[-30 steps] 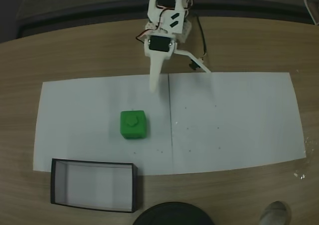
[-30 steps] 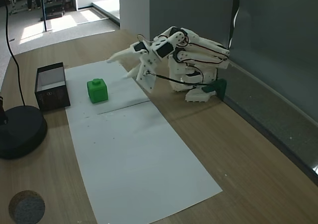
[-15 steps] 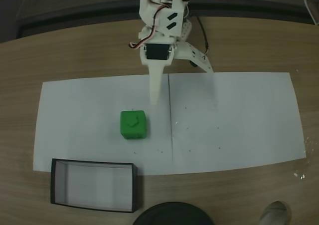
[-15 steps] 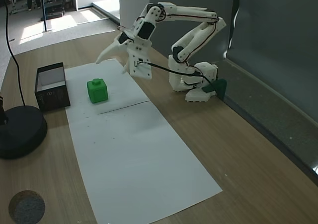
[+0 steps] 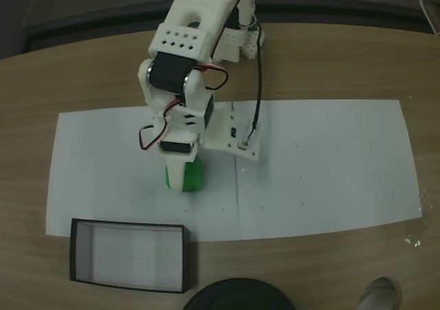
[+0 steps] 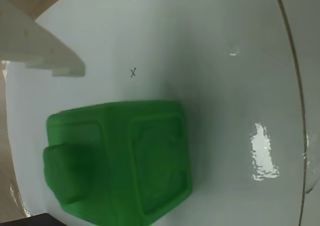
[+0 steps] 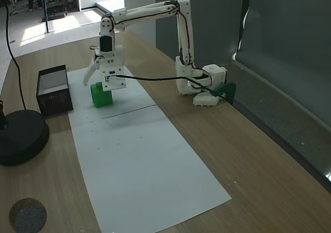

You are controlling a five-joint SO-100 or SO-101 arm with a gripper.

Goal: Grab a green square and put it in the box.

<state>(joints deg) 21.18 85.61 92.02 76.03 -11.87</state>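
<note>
The white arm (image 7: 155, 8) reaches out from its base and bends straight down, its gripper (image 7: 98, 83) spread open and empty just above the green square (image 7: 101, 96). The cube sits squarely on the white paper (image 7: 139, 160), knob up, near the box (image 7: 53, 88). The wrist view catches the knob (image 6: 67, 171) and one pale finger (image 6: 40, 50) clear of the cube.

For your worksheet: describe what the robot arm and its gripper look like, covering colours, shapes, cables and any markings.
The arm is white printed plastic with black servo blocks at the joints, on a white base with a dark green block. Red, black and white wires loop at the wrist, and a black cable trails back. The gripper has flat, tapering white fingers; one segment carries rows of small holes.
</note>
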